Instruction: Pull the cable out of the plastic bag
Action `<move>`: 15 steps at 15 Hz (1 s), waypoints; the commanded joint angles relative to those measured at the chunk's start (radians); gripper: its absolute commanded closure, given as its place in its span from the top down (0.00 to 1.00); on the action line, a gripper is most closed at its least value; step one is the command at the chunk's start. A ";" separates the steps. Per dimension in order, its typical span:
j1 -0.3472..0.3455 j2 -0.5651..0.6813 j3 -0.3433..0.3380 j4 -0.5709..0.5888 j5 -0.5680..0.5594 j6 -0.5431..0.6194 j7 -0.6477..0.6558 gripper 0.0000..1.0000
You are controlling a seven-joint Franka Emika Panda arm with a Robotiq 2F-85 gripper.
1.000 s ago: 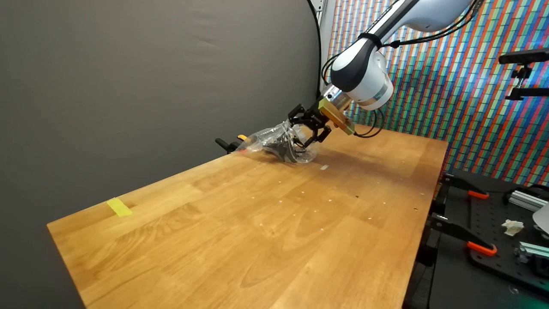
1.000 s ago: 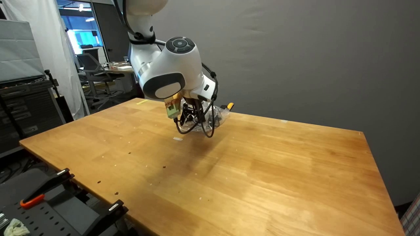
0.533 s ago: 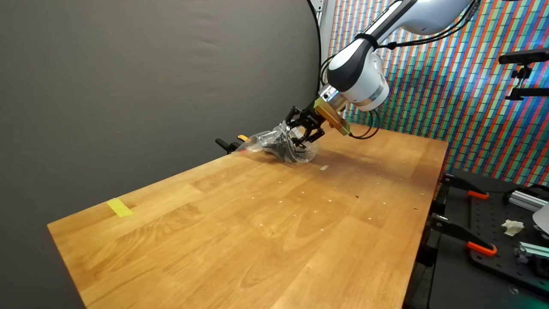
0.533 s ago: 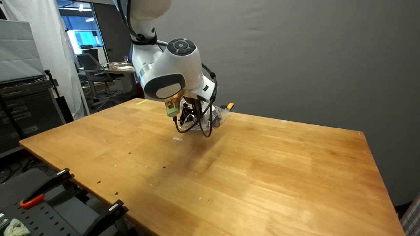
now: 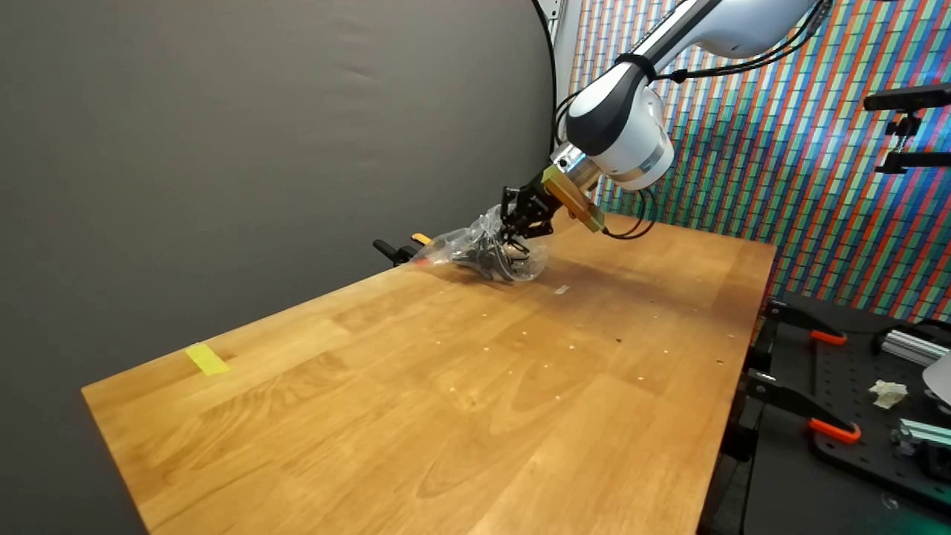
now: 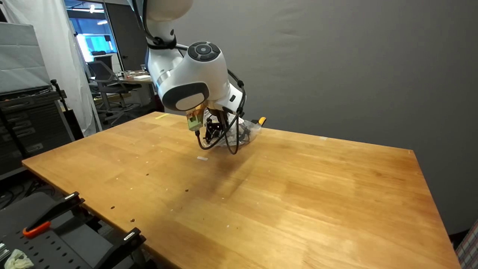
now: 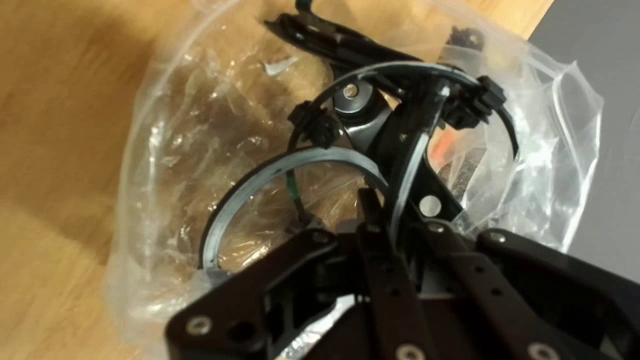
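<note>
The clear plastic bag lies crumpled near the table's back edge in both exterior views, its mouth spread around my gripper in the wrist view. Inside it is the cable, black with a pale grey face, curled in loops and fitted with small black clips. My gripper reaches into the bag's mouth, its fingers drawn together on a strand of the cable that runs up between them. Black parts with round silver studs sit beneath the loops. The grip point itself is partly covered by the dark fingers. In an exterior view the arm largely hides the gripper.
A clamp with a yellow-orange tip stands at the back table edge beside the bag. Yellow tape marks the table's far corner. Black clamps with orange pads grip a side plate. A grey backdrop rises behind the table.
The fingers have gone from wide open to shut around the cable strand. My arm shifted slightly toward the bag. The bag has stayed nearly in place.
</note>
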 commanded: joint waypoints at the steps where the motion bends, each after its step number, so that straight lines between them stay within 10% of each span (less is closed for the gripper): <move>1: -0.024 -0.031 0.016 -0.038 -0.028 0.026 0.033 0.02; 15: 0.029 -0.541 0.039 -0.327 0.139 -0.315 0.193 0.02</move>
